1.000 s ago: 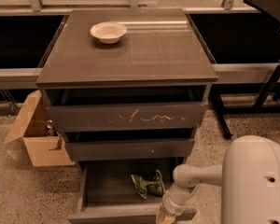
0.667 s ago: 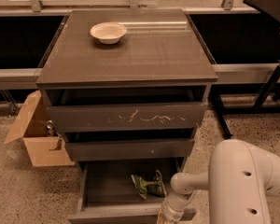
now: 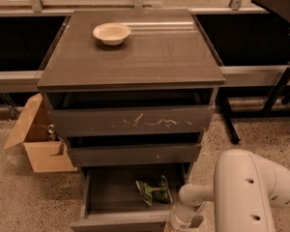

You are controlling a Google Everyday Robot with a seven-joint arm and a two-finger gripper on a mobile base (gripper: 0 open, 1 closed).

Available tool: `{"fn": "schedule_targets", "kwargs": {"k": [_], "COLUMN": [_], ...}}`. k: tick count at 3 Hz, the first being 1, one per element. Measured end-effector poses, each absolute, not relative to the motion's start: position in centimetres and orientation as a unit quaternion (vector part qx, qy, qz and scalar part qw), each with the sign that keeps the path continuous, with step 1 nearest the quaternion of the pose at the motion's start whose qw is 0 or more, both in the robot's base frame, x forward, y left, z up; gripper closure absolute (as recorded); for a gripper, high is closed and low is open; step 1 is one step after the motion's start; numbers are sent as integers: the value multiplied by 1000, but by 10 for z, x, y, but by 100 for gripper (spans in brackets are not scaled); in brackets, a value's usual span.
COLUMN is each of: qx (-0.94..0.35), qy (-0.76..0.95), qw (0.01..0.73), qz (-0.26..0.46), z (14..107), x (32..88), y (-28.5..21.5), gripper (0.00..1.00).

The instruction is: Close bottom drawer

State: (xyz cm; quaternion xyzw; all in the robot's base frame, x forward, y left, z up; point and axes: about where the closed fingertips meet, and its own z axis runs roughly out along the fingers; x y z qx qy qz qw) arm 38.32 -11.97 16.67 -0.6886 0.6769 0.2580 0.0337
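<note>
The bottom drawer of the dark grey-brown cabinet stands pulled out, its front panel at the lower edge of the camera view. A green crumpled bag lies inside it. My white arm comes in from the lower right. My gripper is at the drawer's front right corner, mostly cut off by the frame edge. Above are the mid-sized drawer and the widest drawer with white scratches.
A white bowl sits on the cabinet top. An open cardboard box stands on the speckled floor to the cabinet's left. A black table leg is at the right.
My arm has moved slightly left and lower. The gripper stays at the drawer's front right corner. The drawer looks equally far out.
</note>
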Motion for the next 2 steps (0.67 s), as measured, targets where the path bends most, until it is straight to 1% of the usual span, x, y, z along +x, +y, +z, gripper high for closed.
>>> {"fn": "schedule_targets", "kwargs": {"k": [1,2], "qx": [-684,-675], "qy": [687,696], "qw": [47,71], "qz": [241,233], "z": [169,170], "x": [393,409], "y": [-127,-141], "gripper": [21,0]}}
